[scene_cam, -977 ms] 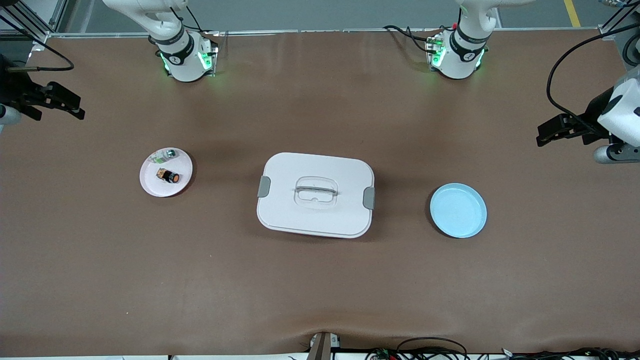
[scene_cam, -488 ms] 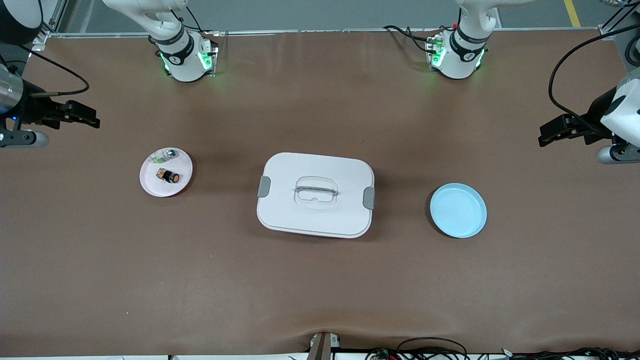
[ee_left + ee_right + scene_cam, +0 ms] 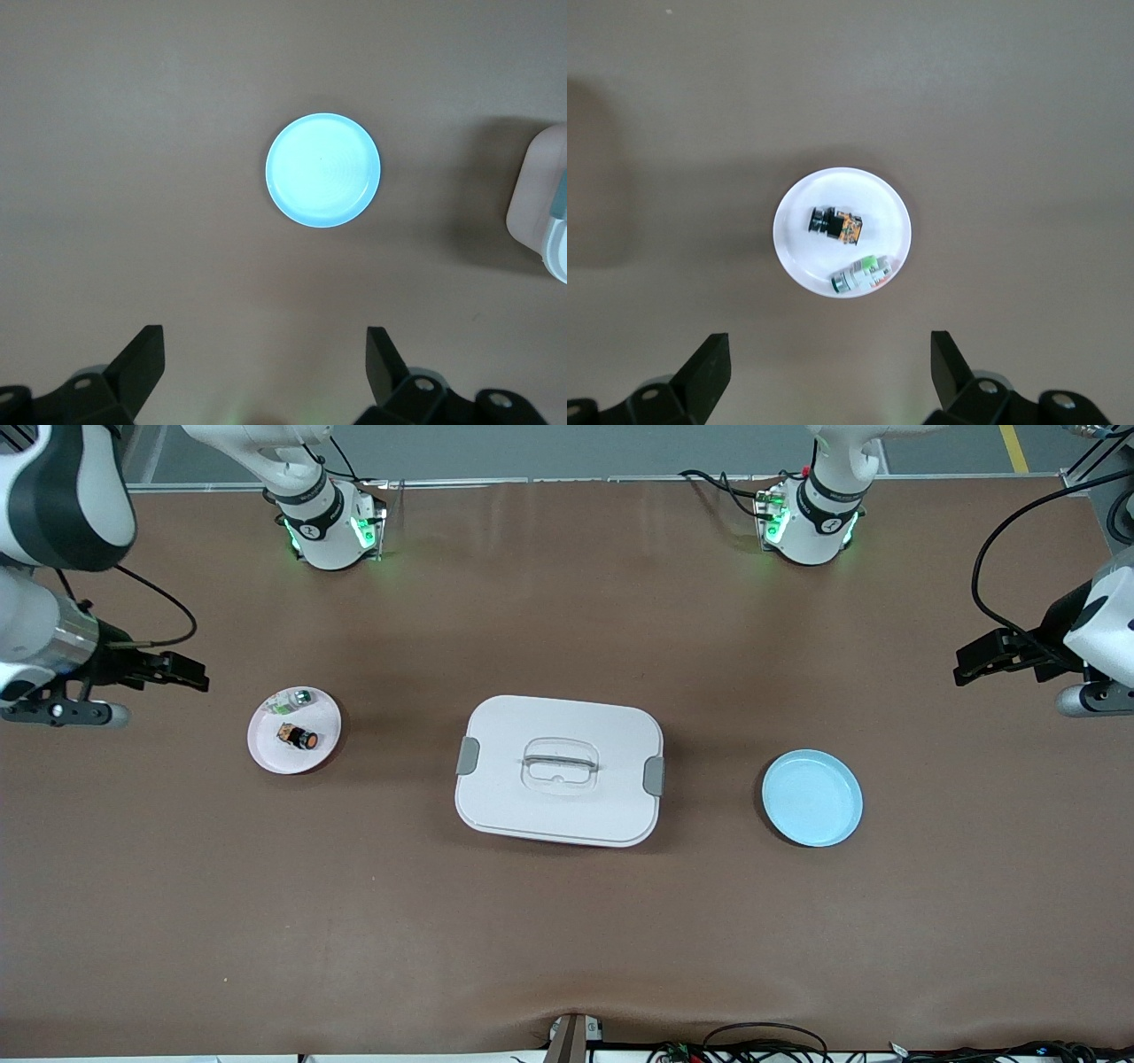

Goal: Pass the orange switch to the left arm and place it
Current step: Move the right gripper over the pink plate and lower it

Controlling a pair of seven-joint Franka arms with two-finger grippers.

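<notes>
Front view, seen from high above a brown table [image 3: 567, 939]. At the centre of the frame sits the box [image 3: 560, 771], white with rounded corners, grey clips on two sides and a clear handle set into its lid. In the middle-left area of the frame lies a small pink plate [image 3: 270, 753]. On it rests the orange switch [image 3: 299, 737], a tiny black cylinder with an orange end, and just above it in the frame a clear-whitish part with a green end [image 3: 293, 701]. In the middle-right area lies a blue plate [image 3: 812, 797], with nothing on it. At the left edge of the frame the right gripper [image 3: 188, 674] hangs over bare table near the pink plate. At the right edge the left gripper [image 3: 967, 666] hangs over bare table, above the blue plate in the frame.

Left wrist view. The blue plate [image 3: 323, 170] lies slightly above the frame's centre. Two black fingers [image 3: 142, 363] rise from the bottom edge, spread wide apart and holding nothing. A corner of the box [image 3: 536, 204] shows at the right edge.

Right wrist view. The pink plate [image 3: 799, 257] sits at the frame's centre, holding the orange switch [image 3: 835, 225] and, just below it, the clear-whitish part [image 3: 861, 273]. Two black fingers [image 3: 709, 365] show at the bottom edge, spread wide with nothing between them.
</notes>
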